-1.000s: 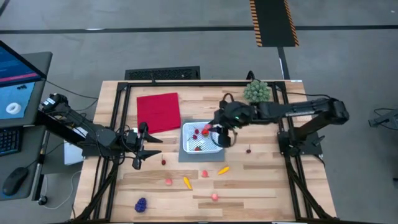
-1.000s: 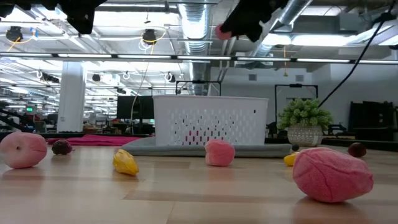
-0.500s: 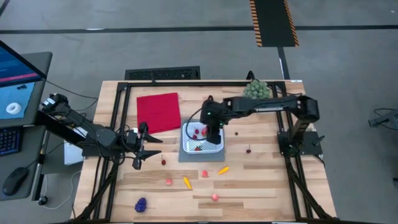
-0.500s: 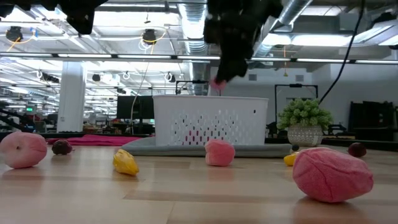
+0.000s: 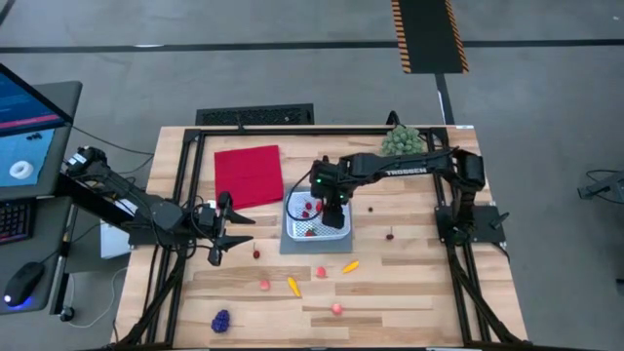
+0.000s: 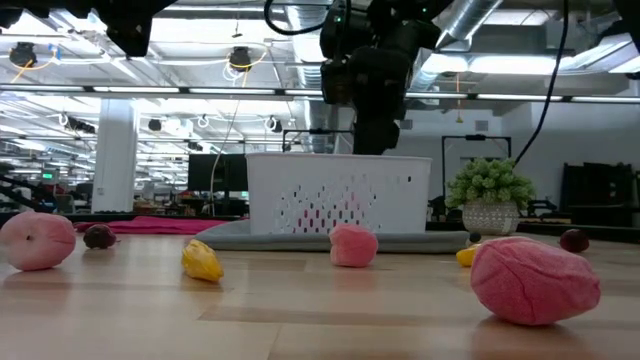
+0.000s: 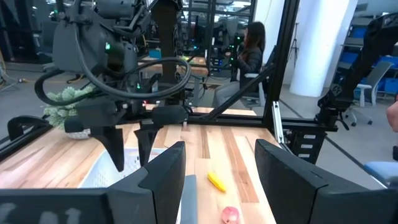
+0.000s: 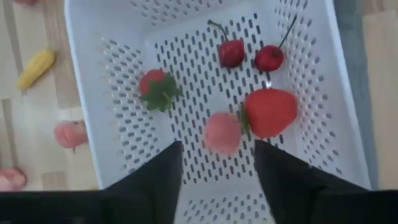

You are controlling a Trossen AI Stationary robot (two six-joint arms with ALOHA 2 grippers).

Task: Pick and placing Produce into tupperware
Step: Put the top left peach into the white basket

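From the table-height camera, a large pink toy fruit [image 6: 534, 280] lay nearest, with a smaller pink piece [image 6: 353, 245], a yellow piece [image 6: 202, 260] and another pink fruit [image 6: 37, 240] spread on the wooden table [image 6: 320, 320] in front of the white tupperware [image 6: 338, 193]. These loose pieces were well apart from one another, so open room for a descent was left around each.

The tupperware sat on a grey mat [image 5: 292, 244] near the table's middle. Inside it lay a large strawberry [image 8: 268, 112], two cherries [image 8: 231, 52], a small strawberry [image 8: 155, 87] and a pink fruit [image 8: 222, 132], which appeared slightly blurred and clear of the fingers, judged to have just been let go. The right gripper [image 5: 332, 211] was held directly above the basket, its fingers spread wide and grasping nothing, a pose suited to dropping inside the walls. The rim stood close on all sides, so a straight lift was judged the safest exit.

The left gripper [image 5: 216, 243] waited over the table's left part, beside a dark cherry [image 5: 256, 253], fingers parted and empty. Farther off lay the red cloth [image 5: 248, 175] and the green spiky plant [image 5: 402, 142]; the purple grape bunch [image 5: 221, 320] sat near the front edge.
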